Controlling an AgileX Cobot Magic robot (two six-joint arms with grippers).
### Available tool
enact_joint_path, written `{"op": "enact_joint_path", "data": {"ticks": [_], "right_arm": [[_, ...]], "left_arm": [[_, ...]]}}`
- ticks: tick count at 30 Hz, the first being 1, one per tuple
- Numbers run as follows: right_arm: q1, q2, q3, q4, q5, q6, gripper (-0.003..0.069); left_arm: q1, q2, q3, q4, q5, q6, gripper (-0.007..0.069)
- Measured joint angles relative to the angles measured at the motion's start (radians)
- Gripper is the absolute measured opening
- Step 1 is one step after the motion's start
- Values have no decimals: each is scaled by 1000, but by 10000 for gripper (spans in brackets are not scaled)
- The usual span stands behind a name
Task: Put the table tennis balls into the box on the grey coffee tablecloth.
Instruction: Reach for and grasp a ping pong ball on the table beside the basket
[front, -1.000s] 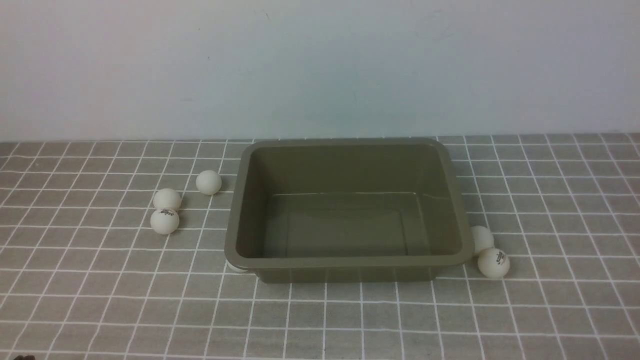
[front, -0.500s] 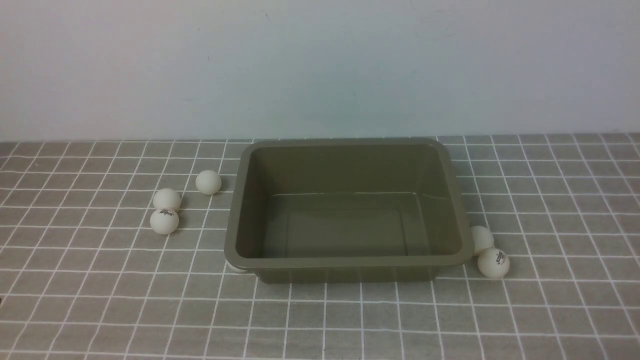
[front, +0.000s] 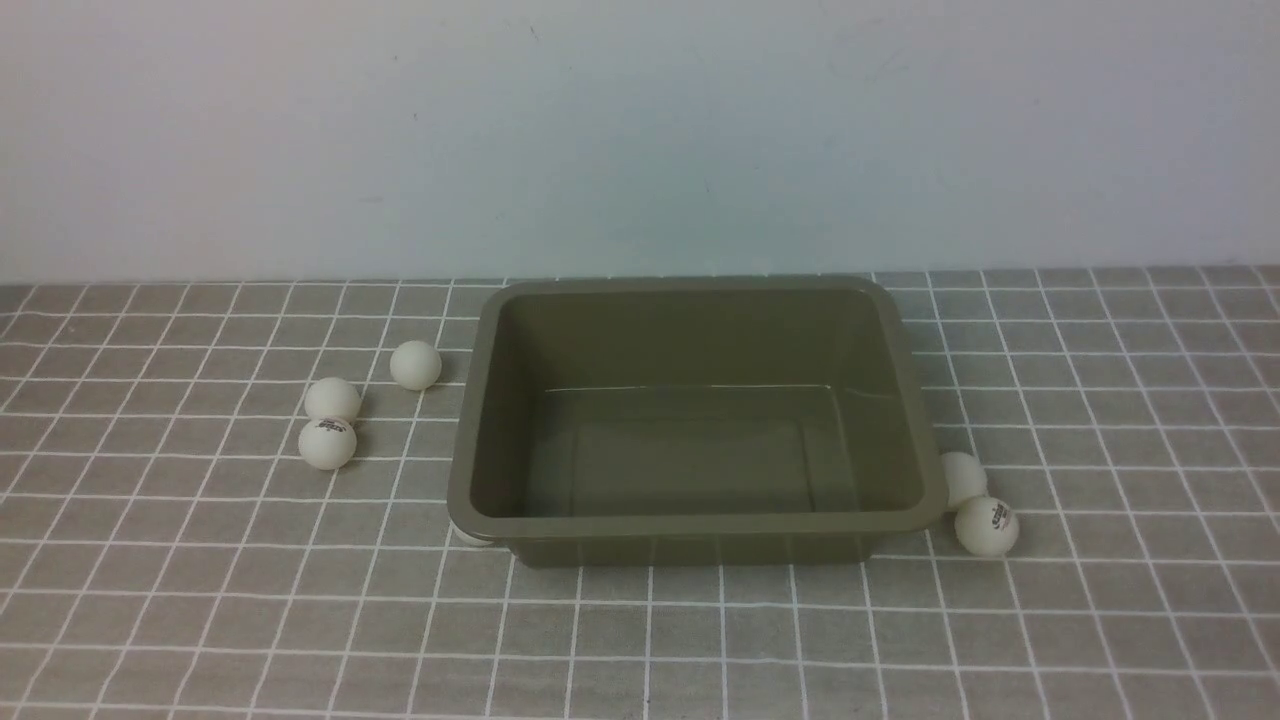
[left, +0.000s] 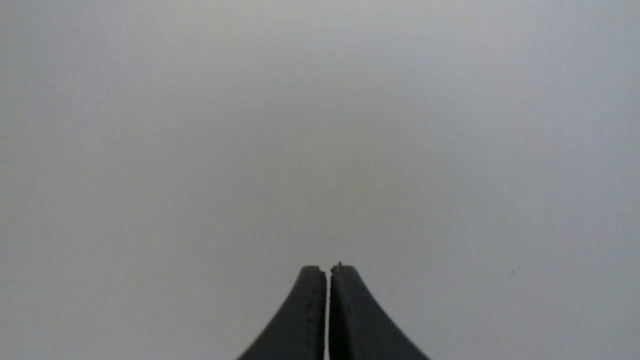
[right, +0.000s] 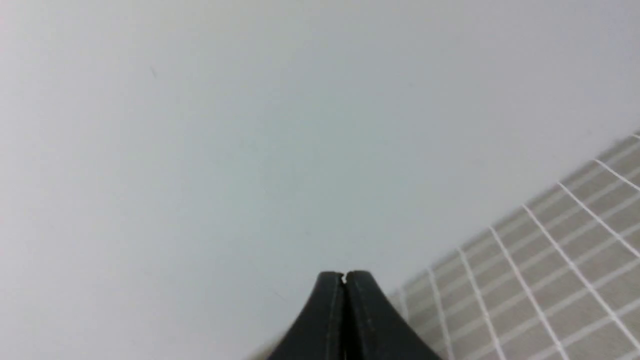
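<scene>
1. Front: we see the box (front: 690, 522) on the grey coffee tablecloth (front: 200, 600), with three table tennis balls (front: 332, 399) to its left. Two more balls (front: 987, 526) lie at its near right corner, and a sixth ball (front: 470, 536) peeks out under its near left corner.
2. Left wrist: our left tool (left: 327, 270) is pressed together.
3. Right wrist: our right tool (right: 344, 275) is pressed together, with the cloth beyond it.

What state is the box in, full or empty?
Empty. The box shows a bare floor; all visible table tennis balls lie outside it on the tablecloth.
</scene>
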Motion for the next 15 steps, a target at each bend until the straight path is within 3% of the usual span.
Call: {"op": "enact_joint_path", "data": {"ticks": [4,8,10,15], "right_arm": [[0,0,0,51,-61,22,-15],[6,0,-5,57,-68,33,-15],[16,0,-30,53,-18,32,-15],[88,187,-389,-60,400,-74,-15]], "left_arm": [[-1,217,-246,0,453,8,-5],[-1,552,-468,-1,885,153,-5],[-1,659,-520,-1,967,215,-5],[-1,993,-649,-2,1048,347,-5]]}}
